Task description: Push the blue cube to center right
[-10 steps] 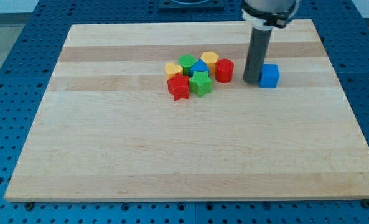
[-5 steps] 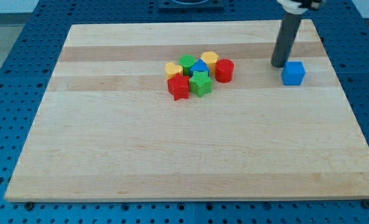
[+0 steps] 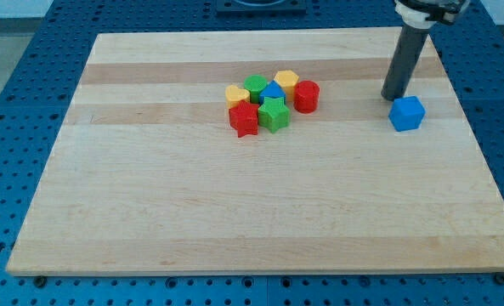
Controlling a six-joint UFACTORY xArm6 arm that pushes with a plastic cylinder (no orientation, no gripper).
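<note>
The blue cube (image 3: 406, 113) sits on the wooden board (image 3: 252, 195) toward the view's right, a little above the board's middle height. My tip (image 3: 392, 97) stands just above and to the left of the cube, close against its upper left corner. The dark rod rises from there toward the view's top edge.
A cluster of blocks lies near the board's upper middle: a red cylinder (image 3: 307, 96), a green star (image 3: 274, 114), a red star (image 3: 244, 120), a blue block (image 3: 272, 92), a green block (image 3: 255, 85), a yellow block (image 3: 286, 81) and a yellow heart (image 3: 235, 93).
The blue cube has slid to the right and slightly down, away from the cluster. My tip has followed it to the right, staying at its upper left.
</note>
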